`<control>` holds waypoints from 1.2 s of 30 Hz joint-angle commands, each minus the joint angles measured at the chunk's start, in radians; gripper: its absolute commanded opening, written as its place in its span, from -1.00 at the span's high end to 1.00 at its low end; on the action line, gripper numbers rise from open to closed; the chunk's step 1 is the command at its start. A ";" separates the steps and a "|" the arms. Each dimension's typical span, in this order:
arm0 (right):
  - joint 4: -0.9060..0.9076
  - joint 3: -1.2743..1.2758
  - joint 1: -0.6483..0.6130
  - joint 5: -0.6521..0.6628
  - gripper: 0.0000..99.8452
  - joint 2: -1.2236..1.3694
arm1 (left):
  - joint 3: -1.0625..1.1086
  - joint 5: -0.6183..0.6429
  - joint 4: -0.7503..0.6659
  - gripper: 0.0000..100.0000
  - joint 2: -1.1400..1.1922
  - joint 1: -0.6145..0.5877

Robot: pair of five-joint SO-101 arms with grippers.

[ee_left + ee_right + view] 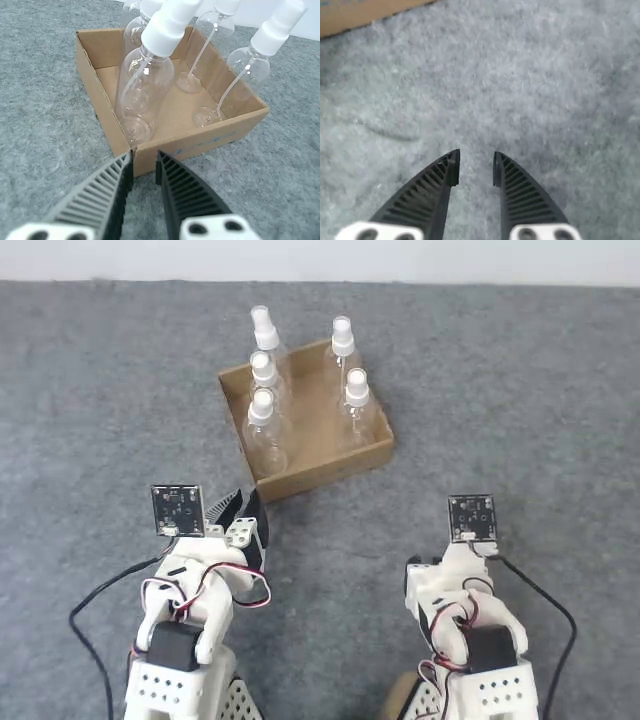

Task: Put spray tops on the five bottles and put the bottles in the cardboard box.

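Nearest the arm bases, the right gripper [475, 154] is held low over the grey mat [520, 390]. Its fingers are seen slightly apart, with nothing between them. An edge of the cardboard box [355, 12] is seen well beyond it.

The left gripper [144, 156] is placed further forward, just short of the near corner of the box. Its fingers are likewise parted by a narrow gap and are closed on nothing. In the high view this gripper [243, 510] is pointed at that corner.

The cardboard box [330, 472] is set at an angle on the mat. One corner is turned towards the left arm, and the longer near wall runs away to the right. This wall stands between the left gripper and the nearest bottle [142, 90].

Five clear bottles are seen in the box, all upright with their long axes vertical. Each is fitted with a white spray top [167, 27] pointing upwards, and a thin tube is seen slanting down inside. Three bottles are lined along the left wall: the near one [265, 435], the middle one [264, 380] and the far one [267, 335], whose base is hidden. Two more [356, 405] [343, 348] are stood along the right side. A strip of bare box floor is left between the two rows.
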 commanded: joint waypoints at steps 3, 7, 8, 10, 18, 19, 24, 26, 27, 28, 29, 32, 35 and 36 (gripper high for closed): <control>0.031 0.023 0.002 -0.008 0.85 -0.015 | -0.013 -0.011 0.009 0.87 -0.009 -0.006; 0.031 0.023 0.002 -0.006 0.85 -0.008 | -0.013 -0.011 0.009 0.87 -0.009 -0.006; 0.031 0.023 0.002 0.002 0.85 -0.007 | -0.013 -0.011 0.009 0.87 -0.009 -0.006; 0.033 0.023 0.002 0.043 0.85 -0.007 | -0.013 -0.011 0.009 0.87 -0.009 -0.006; 0.064 0.023 0.004 0.071 0.85 -0.015 | -0.013 -0.011 0.009 0.87 -0.009 -0.006; 0.064 0.023 0.004 0.071 0.85 -0.015 | -0.013 -0.011 0.009 0.87 -0.009 -0.006; 0.065 0.023 0.004 0.071 0.85 -0.015 | -0.013 -0.011 0.028 0.87 -0.008 -0.006; 0.065 0.023 0.004 0.071 0.85 -0.015 | -0.013 -0.012 0.057 0.86 -0.008 -0.006; 0.065 0.023 0.004 0.071 0.85 -0.015 | -0.013 -0.012 0.066 0.86 -0.009 -0.006; 0.065 0.023 0.004 0.071 0.85 -0.015 | -0.013 -0.012 0.074 0.86 -0.009 -0.005; 0.065 0.023 0.004 0.071 0.85 -0.015 | -0.013 -0.012 0.084 0.86 -0.009 -0.005; 0.062 0.023 0.004 0.071 0.84 -0.015 | -0.013 -0.012 0.118 0.86 -0.009 -0.003; 0.058 0.023 0.004 0.069 0.84 -0.015 | -0.013 -0.012 0.143 0.86 -0.009 -0.005; 0.061 0.023 0.004 0.071 0.84 -0.015 | -0.013 -0.012 0.144 0.86 -0.009 -0.005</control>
